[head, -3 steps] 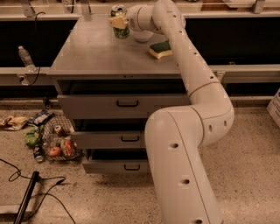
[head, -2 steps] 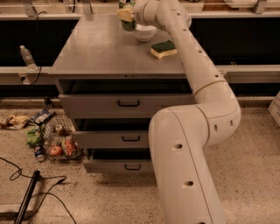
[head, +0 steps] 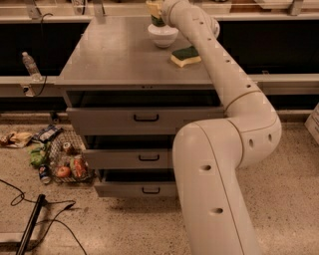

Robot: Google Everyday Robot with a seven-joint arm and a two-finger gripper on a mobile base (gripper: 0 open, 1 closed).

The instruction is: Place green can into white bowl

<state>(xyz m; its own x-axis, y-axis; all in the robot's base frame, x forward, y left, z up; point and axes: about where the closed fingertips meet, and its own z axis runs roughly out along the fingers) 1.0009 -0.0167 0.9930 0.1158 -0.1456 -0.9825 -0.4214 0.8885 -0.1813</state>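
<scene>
Litter lies on the floor left of the drawers. On the worktop, a sponge lies near the white bowl. Directly over the bowl, at its rim, is the green can, with the tool clenched around its middle, from the side.

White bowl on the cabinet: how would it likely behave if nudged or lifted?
Probably stiff and breakable: the white bowl looks smooth and hard. Its narrow base suggests it could tip or slide on the cabinet top. The gripper, with the green can, is right above it; a drop might jolt it.
</scene>
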